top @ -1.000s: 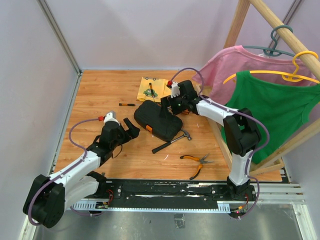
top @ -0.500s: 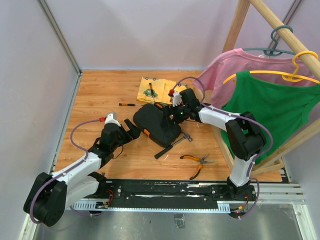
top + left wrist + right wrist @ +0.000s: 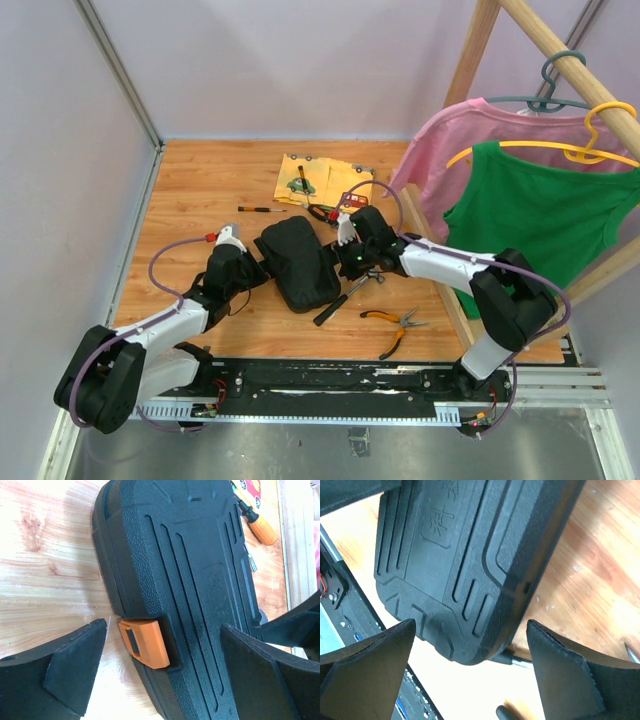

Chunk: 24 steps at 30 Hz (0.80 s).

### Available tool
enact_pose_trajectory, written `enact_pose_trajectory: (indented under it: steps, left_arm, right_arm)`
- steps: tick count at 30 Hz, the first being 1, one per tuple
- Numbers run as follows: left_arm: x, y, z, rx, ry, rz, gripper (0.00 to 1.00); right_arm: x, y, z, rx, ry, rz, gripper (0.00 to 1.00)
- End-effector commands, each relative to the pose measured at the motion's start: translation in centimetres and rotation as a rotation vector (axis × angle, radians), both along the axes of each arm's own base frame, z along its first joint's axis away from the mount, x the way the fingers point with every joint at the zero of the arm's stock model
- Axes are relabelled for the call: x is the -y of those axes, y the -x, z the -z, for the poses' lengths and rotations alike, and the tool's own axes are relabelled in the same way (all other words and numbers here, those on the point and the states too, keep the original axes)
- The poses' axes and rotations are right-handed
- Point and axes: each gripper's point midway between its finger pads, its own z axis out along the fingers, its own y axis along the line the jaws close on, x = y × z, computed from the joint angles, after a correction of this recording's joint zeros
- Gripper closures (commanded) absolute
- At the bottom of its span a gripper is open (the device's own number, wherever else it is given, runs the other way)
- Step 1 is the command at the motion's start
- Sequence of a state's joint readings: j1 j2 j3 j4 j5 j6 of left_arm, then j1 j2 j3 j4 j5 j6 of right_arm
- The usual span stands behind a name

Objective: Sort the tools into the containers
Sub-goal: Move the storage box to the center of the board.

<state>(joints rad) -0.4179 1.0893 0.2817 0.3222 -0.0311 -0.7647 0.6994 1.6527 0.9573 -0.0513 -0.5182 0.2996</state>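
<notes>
The wooden table (image 3: pixel 200 190) carries a black, ribbed, round-cornered case (image 3: pixel 297 262), shut, at its middle between both arms. The left gripper (image 3: pixel 162 630) and the right gripper (image 3: pixel 470 625) stand spread wide at opposite edges, clamping nothing. A hammer (image 3: pixel 340 297) touches the case's right side, with pliers (image 3: pixel 392 322) nearer the bases. The orange latch (image 3: pixel 145 642) faces the left gripper.
</notes>
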Motion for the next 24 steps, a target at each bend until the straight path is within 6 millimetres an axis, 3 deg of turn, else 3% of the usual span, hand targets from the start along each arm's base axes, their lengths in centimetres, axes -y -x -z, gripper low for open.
enact_pose_trajectory:
  steps: [1, 5, 12, 20, 24]
  left_arm:
    - [0.0, -0.3, -0.7, 0.033, 0.023, -0.002, 0.01]
    - [-0.2, 0.0, -0.7, 0.038, 0.018, -0.001, 0.01]
    - [-1.0, 0.9, -0.4, 0.040, 0.023, -0.030, 0.01]
    - [-1.8, 2.2, 0.0, 0.047, 0.025, -0.040, 0.01]
    - [-2.1, 2.6, 0.5, 0.038, 0.021, -0.047, 0.01]
  right_arm:
    - [1.6, -0.8, -0.9, 0.069, 0.051, 0.100, 0.06]
    - [2.5, -2.5, -1.8, 0.131, 0.086, 0.188, 0.04]
    - [1.4, -6.1, -2.7, 0.146, 0.076, 0.306, 0.03]
    - [-0.8, -8.1, -1.3, 0.068, 0.068, 0.301, 0.11]
    - [-1.2, -8.1, 0.0, 0.022, 0.059, 0.302, 0.22]
